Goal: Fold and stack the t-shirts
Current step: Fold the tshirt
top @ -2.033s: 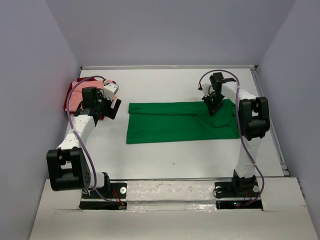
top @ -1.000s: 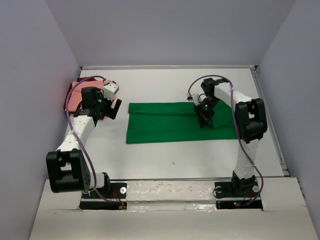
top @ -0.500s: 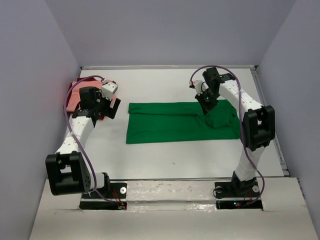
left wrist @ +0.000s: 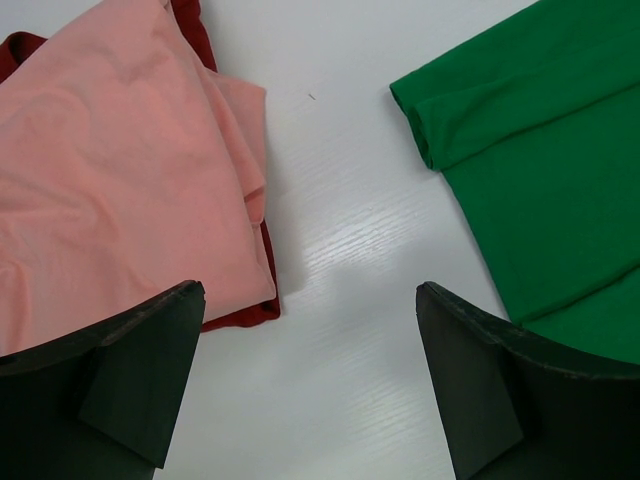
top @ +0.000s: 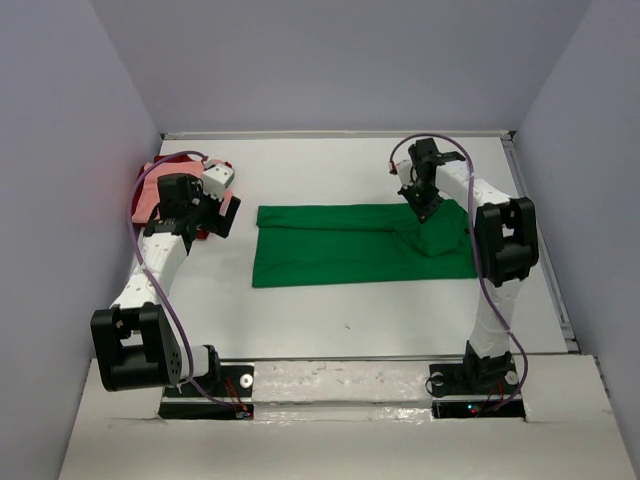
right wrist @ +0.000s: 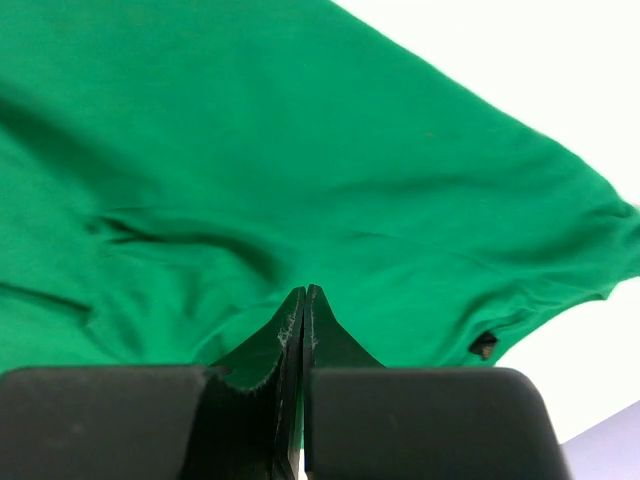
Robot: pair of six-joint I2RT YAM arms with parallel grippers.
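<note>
The bright green t-shirt (top: pixel 350 245) lies flat on the white table as a long folded strip; it also shows in the left wrist view (left wrist: pixel 540 170) and the right wrist view (right wrist: pixel 300 150). The salmon pink t-shirt (top: pixel 150 192) lies folded on the dark red t-shirt (left wrist: pixel 240 315) at the far left (left wrist: pixel 110 170). My left gripper (top: pixel 222 212) is open and empty (left wrist: pixel 310 295) above bare table between the stack and the green shirt. My right gripper (top: pixel 428 207) is shut with nothing between its fingers (right wrist: pixel 303 292), low over the green shirt's far right part.
Grey walls enclose the white table (top: pixel 330 310) on the left, back and right. A raised rim runs along the table's right edge (top: pixel 545 260). The arms' bases stand at the near edge.
My right gripper swung over the green shirt's right part toward the middle and came back a little higher. The cloth there shows a slight crease. My left gripper barely moved.
</note>
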